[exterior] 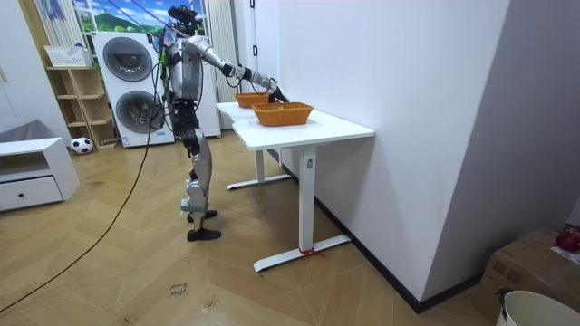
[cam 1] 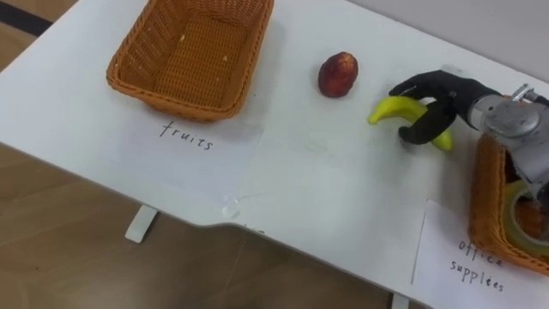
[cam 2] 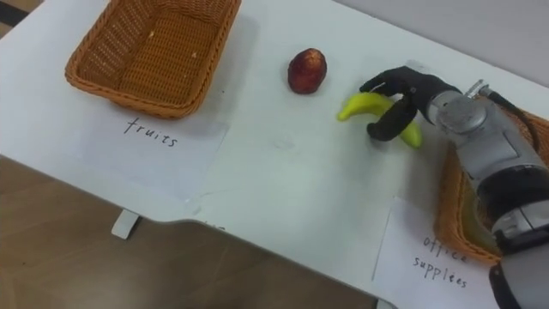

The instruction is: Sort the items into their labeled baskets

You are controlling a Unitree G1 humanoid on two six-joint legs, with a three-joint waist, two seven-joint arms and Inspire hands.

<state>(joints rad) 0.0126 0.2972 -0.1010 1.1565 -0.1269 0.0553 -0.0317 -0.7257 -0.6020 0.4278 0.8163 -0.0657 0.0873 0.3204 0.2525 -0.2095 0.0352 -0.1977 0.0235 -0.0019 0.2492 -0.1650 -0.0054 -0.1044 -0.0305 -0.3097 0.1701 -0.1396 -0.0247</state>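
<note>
Two wicker baskets frame the table (cam 1: 326, 193): the fruits basket (cam 1: 133, 77) upper left, the office-supplies basket (cam 1: 485, 202) at the right edge, each behind its handwritten label (cam 1: 184, 136). Mid-right, the right hand (cam 1: 439, 96) curls its fingers round the banana (cam 1: 390, 109), apparently to lift it; an apple (cam 1: 337, 75) lies nearby. The room view adds the robot standing at the table's long side, arm outstretched.

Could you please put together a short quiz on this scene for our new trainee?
1. True or false: the left basket already holds fruit.
2. The right hand has its fingers curled round: A a pen, B the banana, C a stapler.
3. What lies on the table between the banana and that basket?
Key: 1 false; 2 B; 3 the red fruit.
</note>
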